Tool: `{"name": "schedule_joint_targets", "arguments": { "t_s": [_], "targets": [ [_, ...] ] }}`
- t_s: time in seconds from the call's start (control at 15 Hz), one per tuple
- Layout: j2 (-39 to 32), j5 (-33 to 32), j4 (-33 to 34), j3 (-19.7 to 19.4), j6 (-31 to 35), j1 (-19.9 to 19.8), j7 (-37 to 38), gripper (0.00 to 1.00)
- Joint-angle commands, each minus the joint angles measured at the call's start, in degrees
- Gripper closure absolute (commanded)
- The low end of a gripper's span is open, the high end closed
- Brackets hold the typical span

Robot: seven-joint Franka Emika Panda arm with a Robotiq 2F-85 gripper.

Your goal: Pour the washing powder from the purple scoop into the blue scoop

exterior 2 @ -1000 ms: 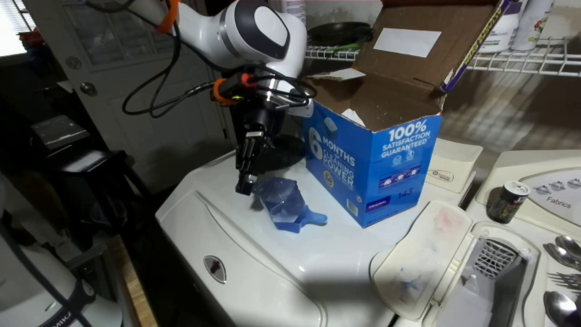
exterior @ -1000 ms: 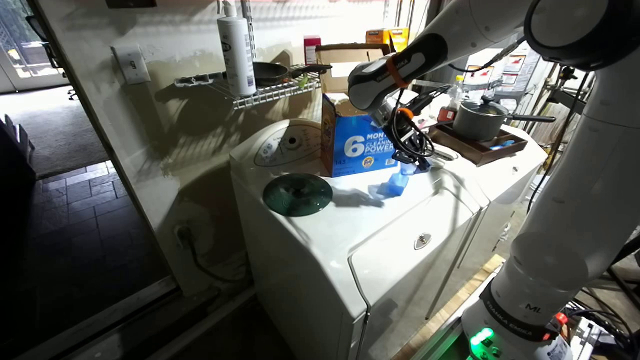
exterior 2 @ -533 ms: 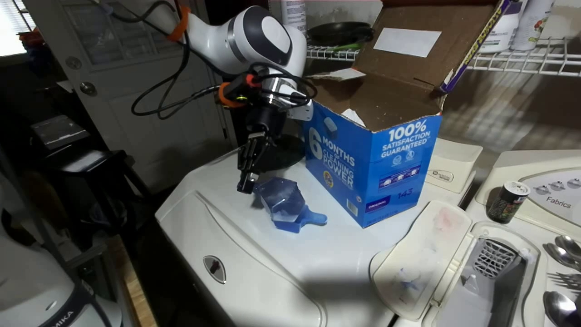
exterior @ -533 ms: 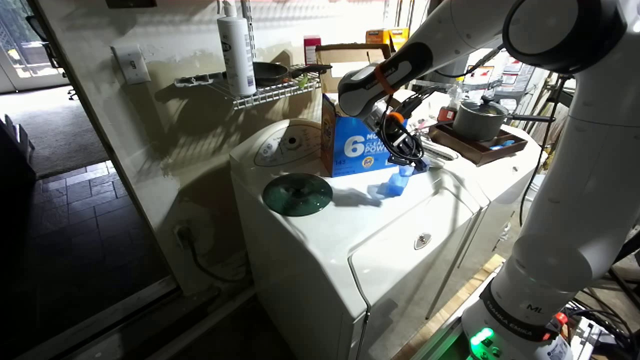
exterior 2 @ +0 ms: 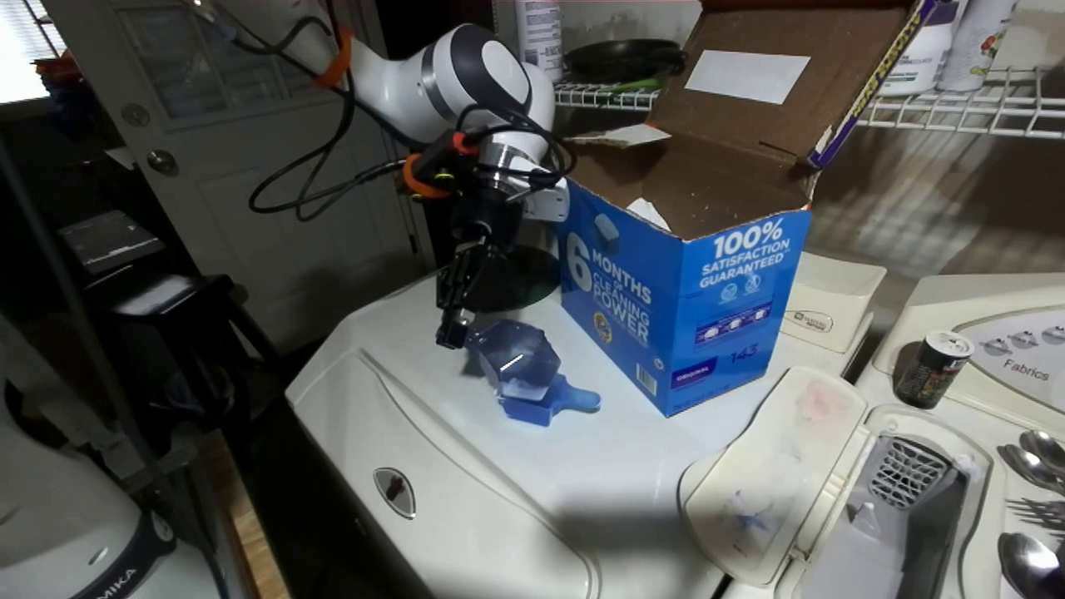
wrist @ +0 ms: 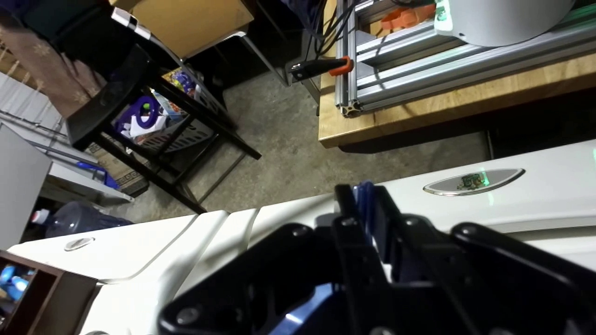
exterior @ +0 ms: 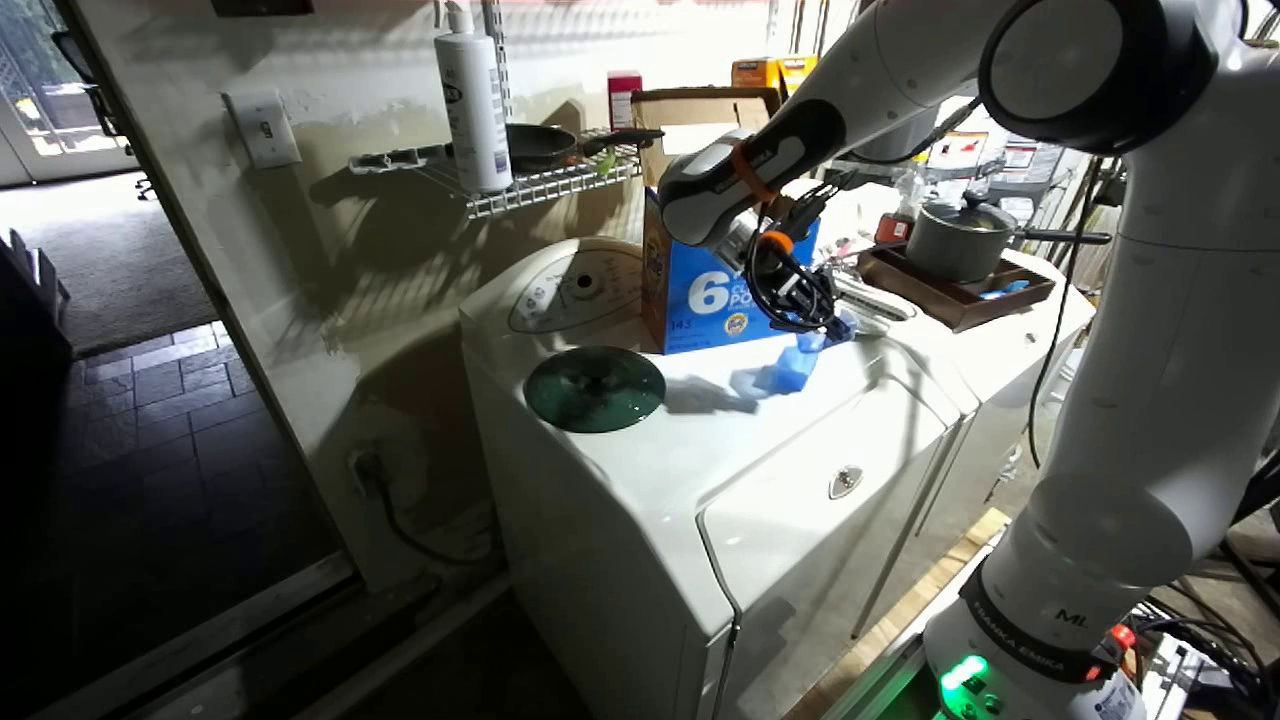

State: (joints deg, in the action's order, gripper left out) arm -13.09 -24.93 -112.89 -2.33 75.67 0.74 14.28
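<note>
One purple scoop [exterior 2: 520,349], looking tipped, just left of centre in an exterior view, and it's up above the blue scoop [exterior 2: 541,406], which seems to sit on the white washer [exterior 2: 632,474], its stubby handle pointing right! Whether the rims touch, I can't call. The pincer [exterior 2: 454,331] has the purple one by its handle, and that's the place for it: the bowl looks like thin, stiff, lightweight plastic, slick on the outside, so a squeeze there could flex it or send it skidding. Now in an exterior view, green plate [exterior: 595,390] left of centre, and the scoops show right of centre, partly covered by the pincer; which is which, no telling. Wrist view, just right of centre: jaws narrow, a slim dark-blue handle pinched between them! Little weight to fight, I'd judge, but so thin a grip could let the scoop pivot. Any powder inside? Can't make it out; if there is, expect a loose, sudden slide.
</note>
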Motion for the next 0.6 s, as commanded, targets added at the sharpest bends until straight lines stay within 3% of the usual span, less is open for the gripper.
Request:
{"name": "schedule_joint_targets", "arguments": {
  "t_s": [0.0, 0.53],
  "targets": [
    [-2.24, -2.27, 2.38, 0.49, -2.97, 1.04, 1.35, 0.97],
    [-3.76, -3.94, 3.12, 0.84, -4.92, 2.03, 2.33, 0.97]
  ]
}}
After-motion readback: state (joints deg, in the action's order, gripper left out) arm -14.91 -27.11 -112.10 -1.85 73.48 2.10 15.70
